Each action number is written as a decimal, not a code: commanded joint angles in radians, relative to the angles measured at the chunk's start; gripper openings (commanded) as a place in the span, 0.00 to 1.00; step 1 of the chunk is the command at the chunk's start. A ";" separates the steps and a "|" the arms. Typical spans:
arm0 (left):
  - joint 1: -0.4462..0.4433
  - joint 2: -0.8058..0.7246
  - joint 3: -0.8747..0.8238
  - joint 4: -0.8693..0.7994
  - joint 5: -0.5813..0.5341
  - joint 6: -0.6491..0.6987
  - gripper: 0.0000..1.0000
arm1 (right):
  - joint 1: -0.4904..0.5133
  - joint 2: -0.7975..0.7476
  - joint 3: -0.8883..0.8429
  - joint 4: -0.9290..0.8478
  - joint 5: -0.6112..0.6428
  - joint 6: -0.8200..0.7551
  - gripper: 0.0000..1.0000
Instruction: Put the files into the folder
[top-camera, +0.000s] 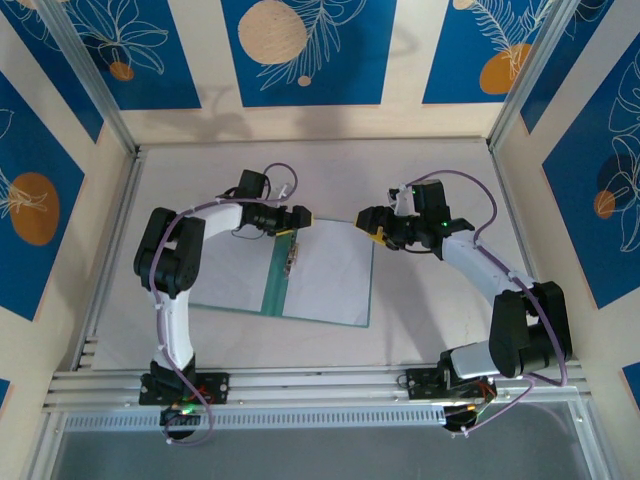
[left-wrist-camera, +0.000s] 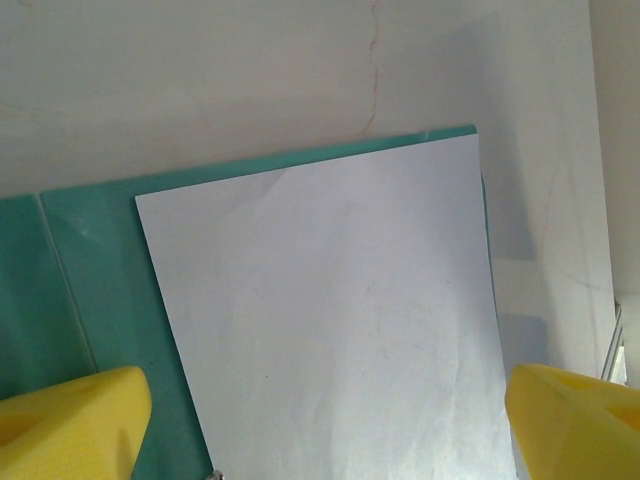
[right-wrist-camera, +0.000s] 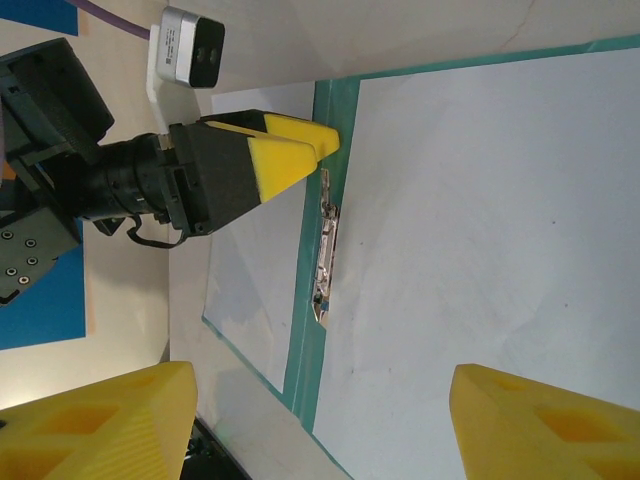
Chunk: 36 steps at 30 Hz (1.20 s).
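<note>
The teal folder (top-camera: 279, 285) lies open and flat on the table. One white sheet (top-camera: 233, 270) rests on its left half and another (top-camera: 330, 275) on its right half, with a metal clip (top-camera: 291, 257) by the spine. My left gripper (top-camera: 300, 220) hovers open over the top of the spine; beneath it lies a white sheet (left-wrist-camera: 330, 320) on the folder (left-wrist-camera: 100, 260). My right gripper (top-camera: 372, 226) hangs open at the folder's top right corner, empty. From the right wrist I see the spine (right-wrist-camera: 308, 350), both sheets (right-wrist-camera: 480, 230) (right-wrist-camera: 255, 270) and the left gripper (right-wrist-camera: 290, 150).
The folder sits mid-table on a pale surface (top-camera: 430, 320), fenced by side walls (top-camera: 110, 250) and a metal rail (top-camera: 320, 382) at the near edge. Bare table surrounds the folder behind and to the right.
</note>
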 joint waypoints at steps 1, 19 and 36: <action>-0.007 -0.029 -0.022 -0.006 0.049 0.041 0.91 | -0.008 -0.015 -0.011 -0.019 -0.033 -0.016 0.69; -0.010 -0.087 -0.075 0.026 0.163 0.035 0.90 | -0.022 -0.004 -0.004 -0.029 -0.039 -0.024 0.69; -0.013 -0.101 -0.066 -0.040 0.049 0.086 0.90 | -0.029 0.024 0.000 -0.023 -0.056 -0.022 0.69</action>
